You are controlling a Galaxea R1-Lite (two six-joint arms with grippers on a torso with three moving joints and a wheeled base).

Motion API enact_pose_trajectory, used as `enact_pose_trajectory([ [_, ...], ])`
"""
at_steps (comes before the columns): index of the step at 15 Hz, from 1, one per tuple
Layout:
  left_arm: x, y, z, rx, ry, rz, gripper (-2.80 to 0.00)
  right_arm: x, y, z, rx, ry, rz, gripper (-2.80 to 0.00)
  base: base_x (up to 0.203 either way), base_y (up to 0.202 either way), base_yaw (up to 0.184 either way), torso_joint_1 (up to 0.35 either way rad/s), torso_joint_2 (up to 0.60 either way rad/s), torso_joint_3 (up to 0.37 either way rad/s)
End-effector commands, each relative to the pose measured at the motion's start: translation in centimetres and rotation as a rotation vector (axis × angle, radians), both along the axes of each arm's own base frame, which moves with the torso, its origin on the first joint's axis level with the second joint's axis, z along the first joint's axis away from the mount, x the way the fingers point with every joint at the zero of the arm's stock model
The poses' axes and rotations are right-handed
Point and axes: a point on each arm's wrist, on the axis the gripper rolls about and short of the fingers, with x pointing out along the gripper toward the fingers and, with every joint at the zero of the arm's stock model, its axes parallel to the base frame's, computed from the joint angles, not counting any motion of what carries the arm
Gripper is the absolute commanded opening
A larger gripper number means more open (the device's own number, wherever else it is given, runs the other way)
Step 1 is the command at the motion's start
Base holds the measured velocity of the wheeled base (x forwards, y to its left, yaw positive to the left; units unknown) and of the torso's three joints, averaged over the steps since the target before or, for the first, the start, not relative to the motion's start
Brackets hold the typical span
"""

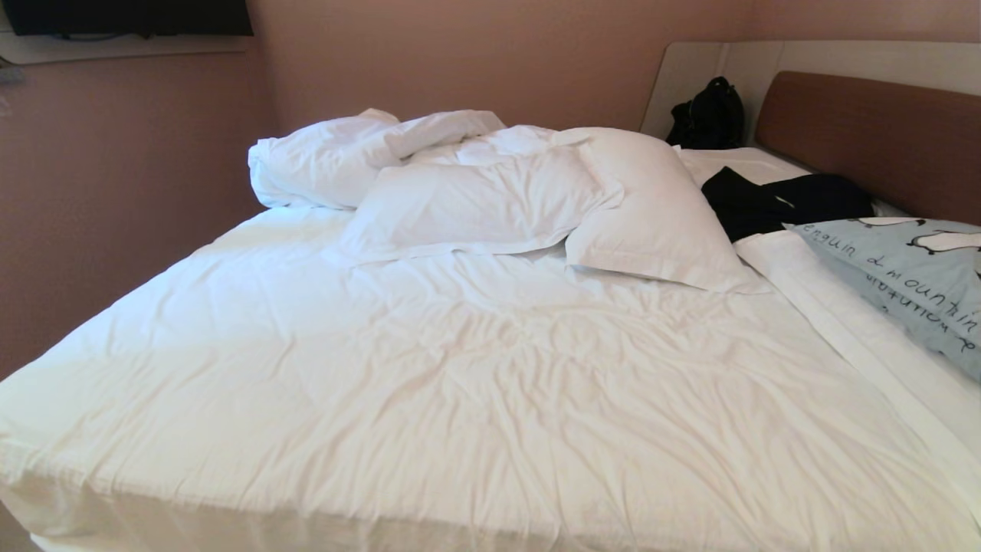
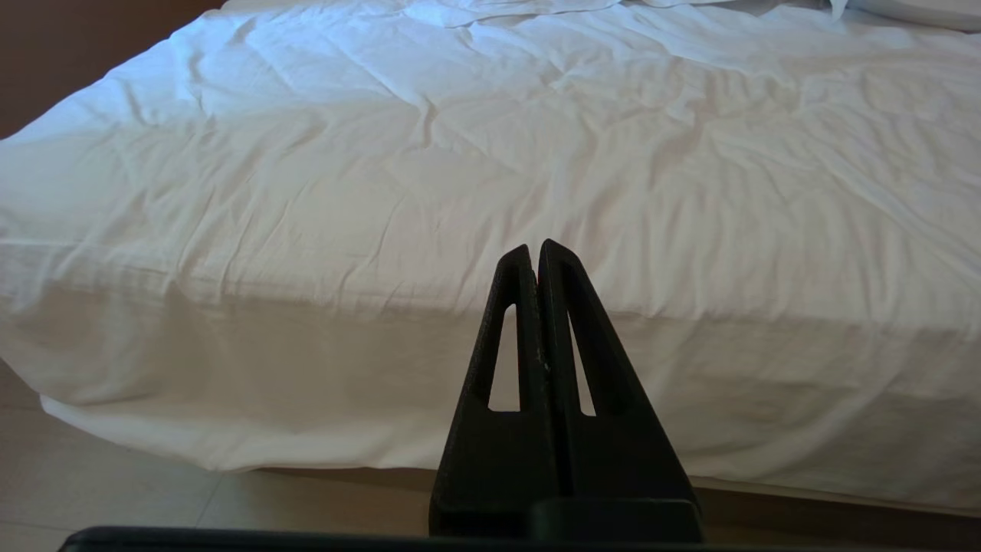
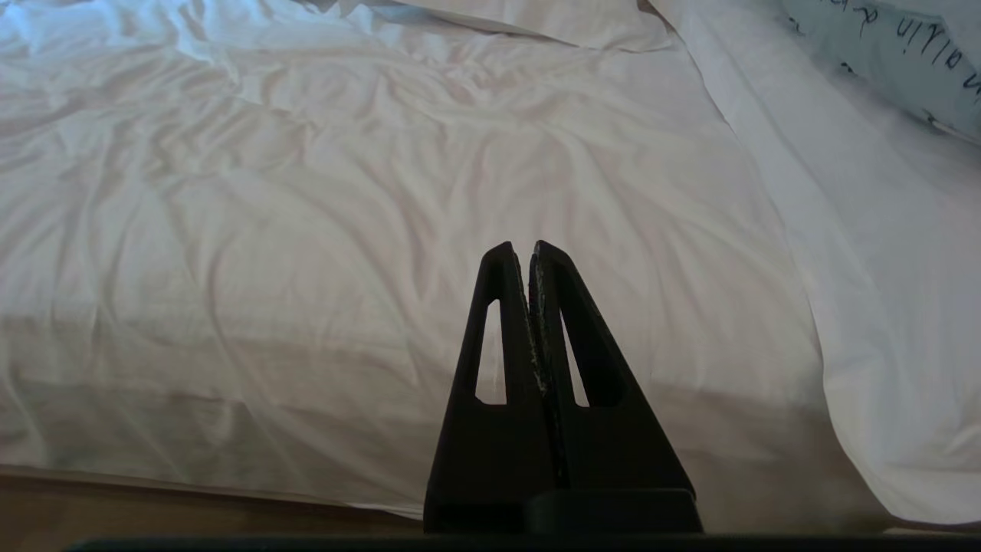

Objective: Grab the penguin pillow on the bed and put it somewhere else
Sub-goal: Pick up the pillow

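- Fingers (image 2: 529, 307) of the left gripper (image 2: 535, 249) are black, tapered plastic wedges with slotted cut-outs, pressed together and holding nothing, poised short of the near edge of the bed (image 2: 429, 192).
- Right gripper (image 3: 530, 249) has its matching wedges closed tip to tip too, empty, above the bed's side.
- Sheets are white, soft and heavily creased.
- Two plump white pillows (image 1: 536, 203) slump at 12 o'clock in the head view.
- Penguin pillow (image 1: 912, 284), pale blue fabric with dark script, lies at 3 o'clock beside a dark garment (image 1: 774, 201).
- Smooth brown headboard (image 1: 874, 138) stands behind; a black bag (image 1: 709, 115) sits at 1 o'clock.
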Motion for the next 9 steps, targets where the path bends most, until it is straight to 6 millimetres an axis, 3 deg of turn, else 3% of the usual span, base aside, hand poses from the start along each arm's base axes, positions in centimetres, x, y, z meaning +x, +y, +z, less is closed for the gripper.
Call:
enact_pose_trajectory([
  [1, 0.0, 0.0, 0.0, -0.001, 0.001, 0.001, -2.8, -0.4, 0.0, 0.7, 0.002, -0.002, 0.008, -2.8, 0.0, 0.0, 0.0, 0.0, 0.0, 0.0],
  [5, 0.0, 0.0, 0.0, -0.001, 0.001, 0.001, -2.8, -1.1, 0.0, 3.2, 0.003, -0.018, 0.015, -2.8, 0.0, 0.0, 0.0, 0.0, 0.0, 0.0],
  [9, 0.0, 0.0, 0.0, -0.001, 0.001, 0.001, -2.8, -0.2, 0.0, 5.6, 0.005, 0.036, 0.021, -2.8, 0.0, 0.0, 0.0, 0.0, 0.0, 0.0],
])
